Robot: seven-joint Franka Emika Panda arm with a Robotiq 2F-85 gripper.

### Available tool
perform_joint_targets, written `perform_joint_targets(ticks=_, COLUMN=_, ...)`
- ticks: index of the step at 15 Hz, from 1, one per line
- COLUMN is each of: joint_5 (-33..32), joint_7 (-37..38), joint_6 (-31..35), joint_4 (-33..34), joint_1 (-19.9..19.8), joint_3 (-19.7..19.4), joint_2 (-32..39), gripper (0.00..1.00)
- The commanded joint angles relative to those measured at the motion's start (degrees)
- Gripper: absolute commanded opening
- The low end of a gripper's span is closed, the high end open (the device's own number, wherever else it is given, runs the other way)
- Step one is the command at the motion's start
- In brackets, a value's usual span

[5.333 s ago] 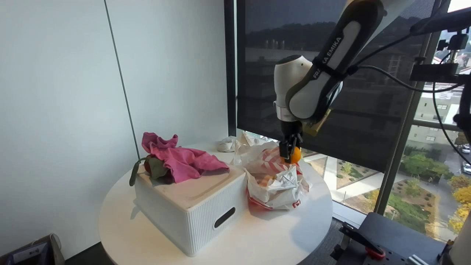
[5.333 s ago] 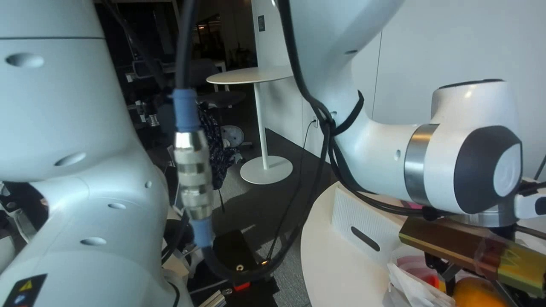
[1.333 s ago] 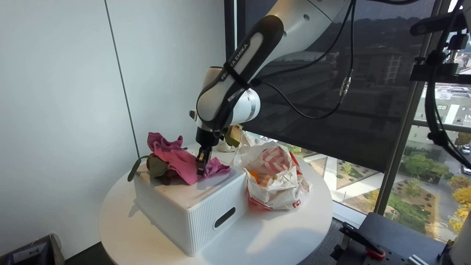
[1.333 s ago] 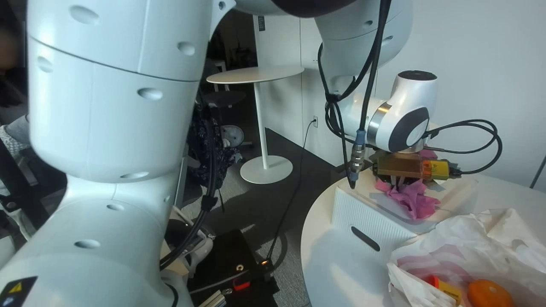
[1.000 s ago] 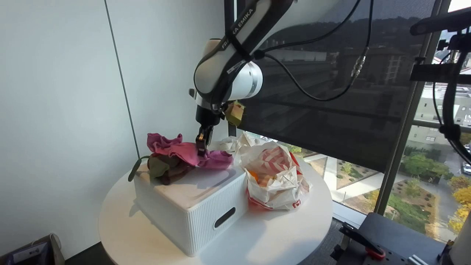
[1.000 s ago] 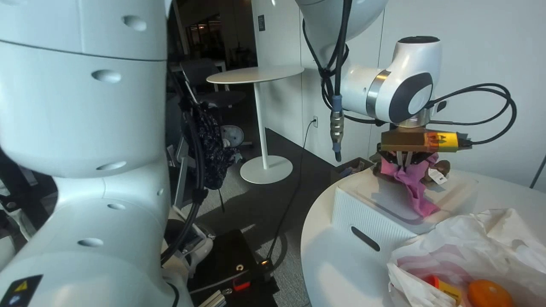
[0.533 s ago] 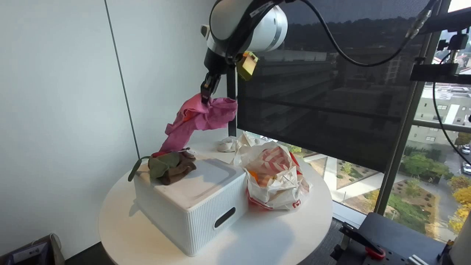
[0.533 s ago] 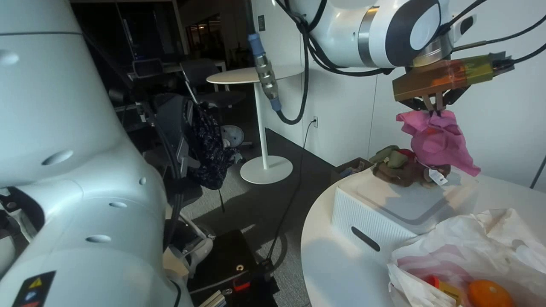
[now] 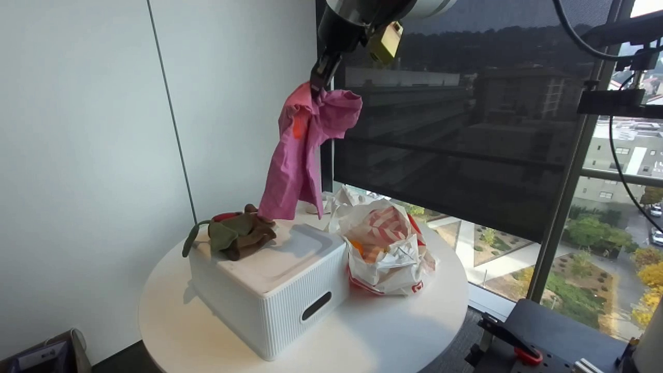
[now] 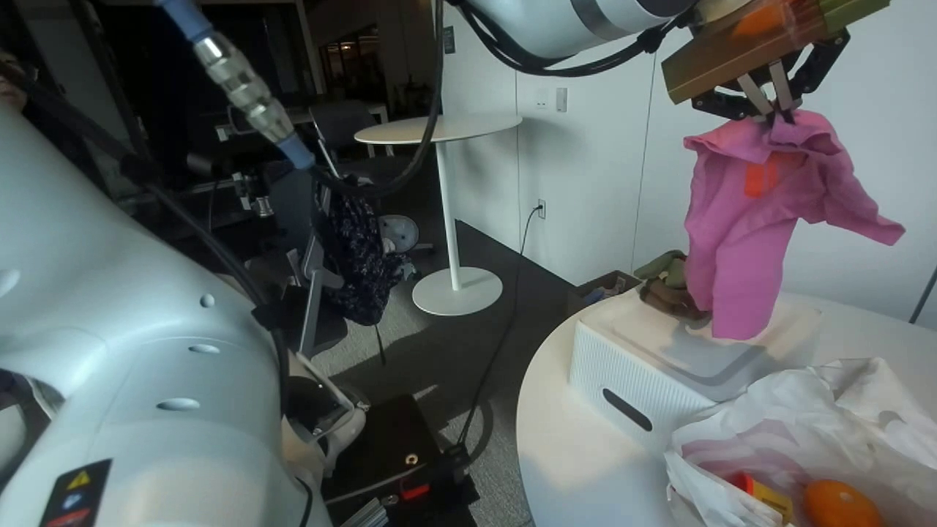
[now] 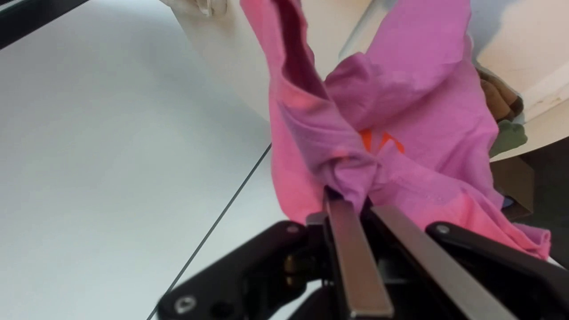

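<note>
Pinched in my shut gripper (image 11: 351,200) is a pink cloth (image 11: 426,98) with a small orange patch, which looks like a little garment. In both exterior views the cloth (image 9: 292,166) hangs in folds from the fingertips, above a white ribbed box (image 9: 305,290) that stands upside down or lidded; I cannot tell which. Its lower end dangles just over the box top, beside a brown and green plush thing (image 9: 235,233) with a bit of red. In an exterior view the hanging cloth (image 10: 739,249) partly covers that plush thing (image 10: 670,293).
A crumpled white and red plastic bag (image 9: 388,274) stands beside the box on the round white table (image 9: 373,336). Inside it lie an orange (image 10: 842,503) and a red and yellow container (image 10: 765,498). A wall and a dark window blind (image 9: 456,129) stand behind.
The gripper held an orange at first, now in the bag. It then moved to the box, took hold of the cloth and lifted it up off the plush thing, drifting toward the bag.
</note>
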Motion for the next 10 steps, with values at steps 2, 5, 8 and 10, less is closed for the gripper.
perform_joint_targets(ticks=2, joint_5=-4.1, joint_7=3.0, joint_6=-1.2, joint_4=-4.2, joint_1=1.1, joint_3=-2.2, joint_2=-7.7, gripper=0.02)
perform_joint_targets(ticks=5, joint_5=-6.0, joint_7=5.0, joint_6=-2.5, joint_4=-6.2, joint_1=0.1, joint_3=-3.0, joint_2=-10.8, gripper=0.02)
perform_joint_targets(ticks=8, joint_5=-8.1, joint_7=7.2, joint_6=-3.9, joint_4=-8.1, joint_1=-1.3, joint_3=-3.4, joint_2=-13.5, gripper=0.02)
perform_joint_targets(ticks=10, joint_5=-11.0, joint_7=9.9, joint_6=-4.6, joint_4=-9.0, joint_1=-3.8, joint_3=-2.7, joint_2=-15.1, gripper=0.02)
